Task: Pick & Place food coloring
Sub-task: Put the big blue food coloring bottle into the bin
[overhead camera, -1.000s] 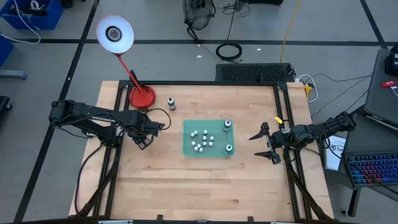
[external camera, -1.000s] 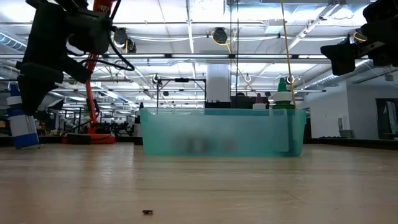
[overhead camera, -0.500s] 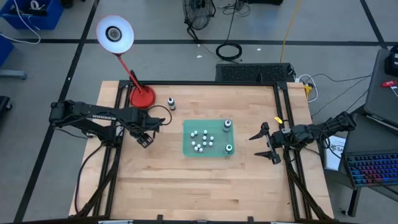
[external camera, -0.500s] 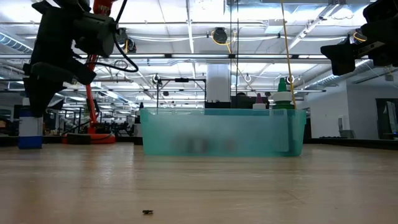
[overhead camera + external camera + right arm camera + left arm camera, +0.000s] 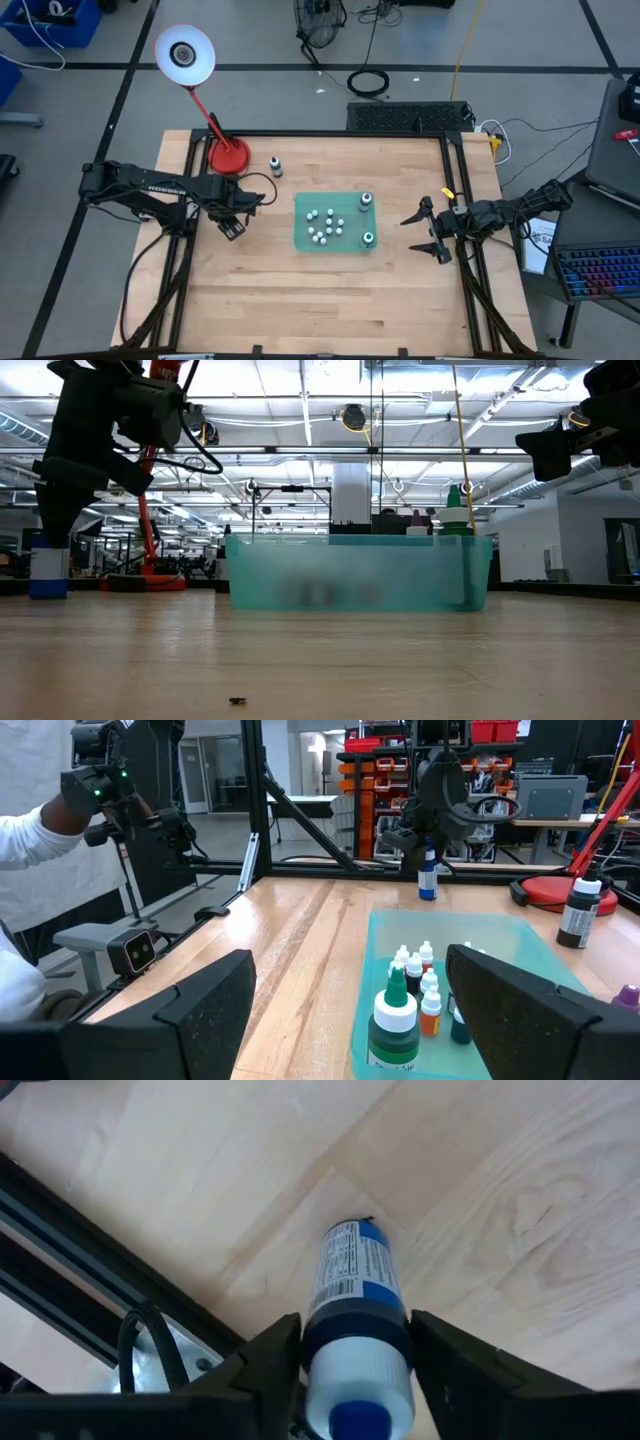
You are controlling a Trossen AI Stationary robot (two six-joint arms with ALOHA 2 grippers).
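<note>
In the high view my left fingers (image 5: 232, 228) sat left of centre over the bare worktop (image 5: 330, 290), well apart from the green tray (image 5: 301, 238) at mid-frame that held the other food coloring bottles (image 5: 325, 226), while my right fingers (image 5: 425, 232) waited spread wide and empty at the frame's right. In the low view I held the blue bottle (image 5: 47, 570) upright at the far left. In the left wrist view my fingers (image 5: 268, 1372) were closed on its neck, near the cap, low in the frame, probably so it would stand once set down.
</note>
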